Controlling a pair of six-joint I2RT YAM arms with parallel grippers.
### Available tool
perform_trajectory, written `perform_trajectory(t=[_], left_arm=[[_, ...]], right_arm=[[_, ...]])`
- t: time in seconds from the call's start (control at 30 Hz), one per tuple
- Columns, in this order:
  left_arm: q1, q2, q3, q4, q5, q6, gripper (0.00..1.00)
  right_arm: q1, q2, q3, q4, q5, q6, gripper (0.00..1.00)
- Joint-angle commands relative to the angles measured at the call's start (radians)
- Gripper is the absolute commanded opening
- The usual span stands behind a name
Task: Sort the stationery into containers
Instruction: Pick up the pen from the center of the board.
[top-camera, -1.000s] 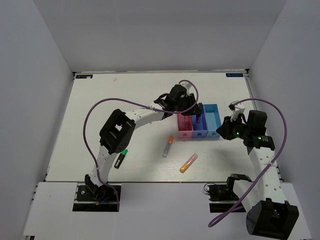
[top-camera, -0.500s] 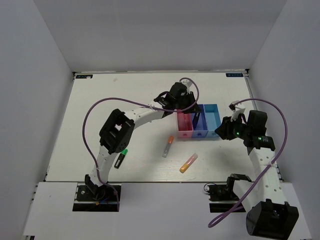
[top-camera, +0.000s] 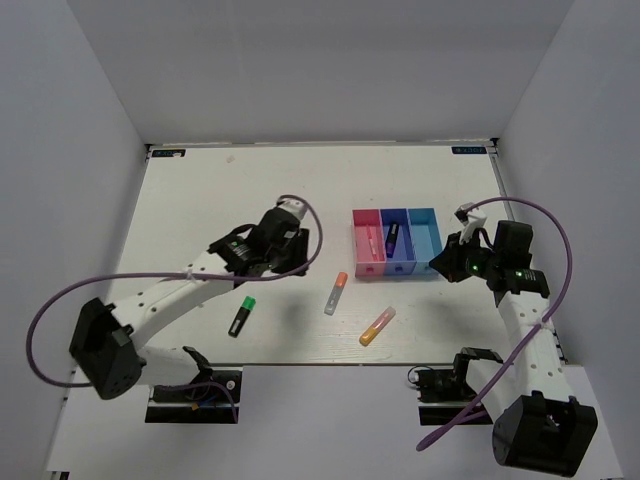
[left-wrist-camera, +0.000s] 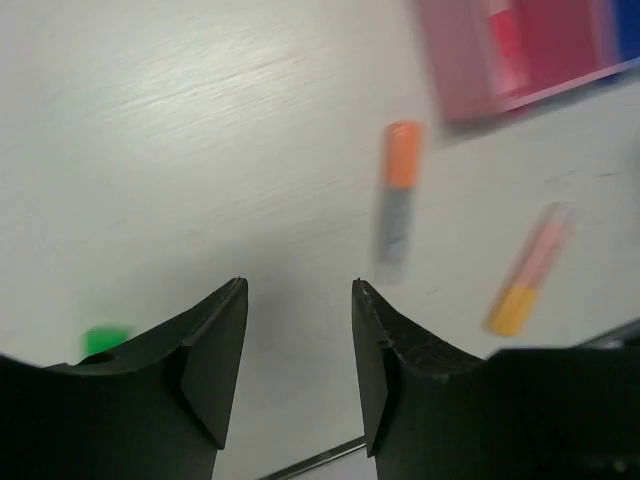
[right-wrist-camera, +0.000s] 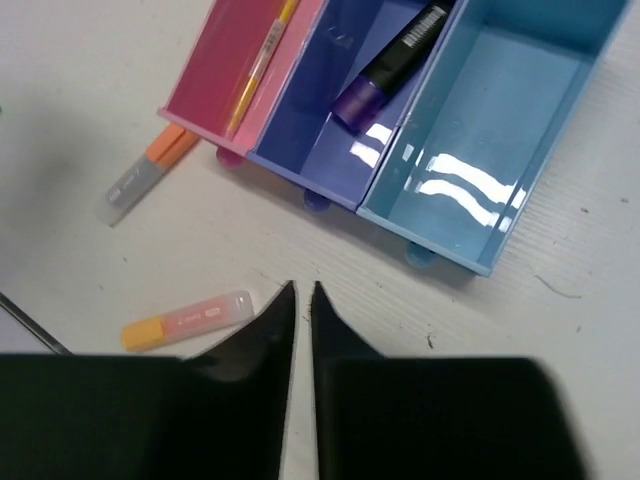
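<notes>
Three joined bins stand right of centre: pink, blue, light cyan. In the right wrist view the pink bin holds a thin yellow stick. The blue bin holds a black marker with a purple cap. The cyan bin holds nothing. A grey-orange marker, an orange-pink highlighter and a green-capped black marker lie on the table. My left gripper is open and empty, left of the grey-orange marker. My right gripper is shut and empty, at the near right corner of the bins.
The white table is boxed in by grey walls at the back and both sides. The left arm's purple cable loops out over the table's left edge. A black line marks the table's near edge.
My left arm has pulled back from above the pink and blue bins to the left and nearer, over the table's middle. The right arm has hardly moved.
</notes>
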Motion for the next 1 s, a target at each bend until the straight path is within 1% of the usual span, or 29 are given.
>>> perform_trajectory(t=[0.0, 0.03, 0.13, 0.17, 0.2, 0.33, 0.47, 0.57, 0.7, 0.73, 0.83, 0.87, 0.93, 0.97], left_arm=[[0.047, -0.069, -0.093, -0.308, -0.198, 0.097, 0.56], [0.078, -0.097, -0.146, -0.346, -0.202, 0.126, 0.58], [0.118, -0.111, -0.200, -0.366, -0.178, 0.144, 0.65], [0.129, -0.102, -0.232, -0.369, -0.163, 0.146, 0.65], [0.133, -0.091, -0.243, -0.372, -0.160, 0.144, 0.68], [0.150, -0.042, -0.292, -0.345, -0.163, 0.135, 0.69], [0.188, -0.013, -0.342, -0.271, -0.124, 0.128, 0.71], [0.208, 0.010, -0.360, -0.242, -0.081, 0.126, 0.69], [0.233, 0.050, -0.392, -0.182, -0.037, 0.126, 0.59], [0.239, 0.058, -0.398, -0.168, -0.025, 0.126, 0.51], [0.245, 0.078, -0.400, -0.164, -0.015, 0.124, 0.33], [0.245, 0.078, -0.400, -0.167, -0.017, 0.123, 0.25], [0.244, 0.073, -0.382, -0.176, -0.002, 0.123, 0.20], [0.244, 0.067, -0.374, -0.179, 0.008, 0.121, 0.19]], right_arm=[[0.002, 0.019, 0.042, -0.023, -0.077, -0.022, 0.00], [0.000, 0.021, 0.042, -0.021, -0.077, -0.024, 0.00], [-0.001, 0.025, 0.038, -0.020, -0.066, -0.022, 0.00], [0.000, 0.024, 0.039, -0.018, -0.064, -0.021, 0.00], [-0.001, 0.027, 0.039, -0.017, -0.063, -0.021, 0.00], [-0.003, 0.028, 0.035, -0.014, -0.063, -0.019, 0.00], [-0.001, 0.031, 0.036, -0.014, -0.063, -0.017, 0.00], [-0.001, 0.031, 0.035, -0.014, -0.063, -0.017, 0.00], [-0.001, 0.028, 0.035, -0.012, -0.063, -0.017, 0.00], [-0.003, 0.024, 0.034, -0.015, -0.060, -0.019, 0.00], [-0.003, 0.025, 0.036, -0.015, -0.060, -0.017, 0.00], [-0.003, 0.021, 0.038, -0.014, -0.061, -0.019, 0.00], [-0.003, 0.027, 0.036, -0.014, -0.061, -0.019, 0.01], [-0.001, 0.024, 0.036, -0.015, -0.064, -0.019, 0.07]])
